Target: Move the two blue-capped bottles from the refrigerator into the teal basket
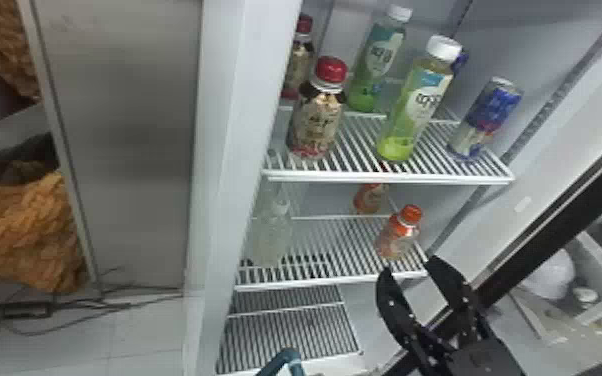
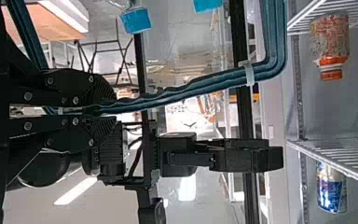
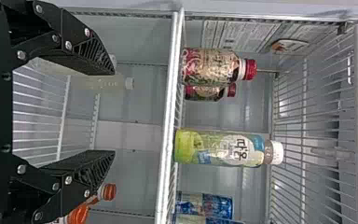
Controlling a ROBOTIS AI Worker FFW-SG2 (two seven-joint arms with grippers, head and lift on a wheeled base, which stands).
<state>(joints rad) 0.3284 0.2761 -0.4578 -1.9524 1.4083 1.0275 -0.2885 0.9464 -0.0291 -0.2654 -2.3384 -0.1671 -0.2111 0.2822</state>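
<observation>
as the left gripper (image 2: 103, 110) pinches the ribbed teal handle (image 2: 274, 37) of the teal basket, both clear blue-capped bottles, located by the first blue cap (image 2: 135, 20) and the second blue cap (image 2: 208, 4), stand below the grip, between the handle's two sides. judged from this position, both are loaded; whether their bases sit flat cannot be told. caution: a sudden lift or an off-centre pinch may let the handle roll between the pads, tilting the load.

beyond, the right gripper (image 1: 409, 266) points at the refrigerator with its black fingers spread and nothing between them. the next step is probably to retract this arm. hazard: lateral travel with spread fingers may hook the white wire middle shelf (image 1: 332, 281) or topple the small orange-capped bottle (image 1: 399, 235) near the fingertips.

farther up, the upper shelf (image 1: 390, 177) carries a squat red-capped bottle (image 1: 317, 120), a tall white-capped green bottle (image 1: 417, 107) and a blue-and-silver can (image 1: 487, 120). raising the arm before it is withdrawn could strike that shelf from below and upset them.
</observation>
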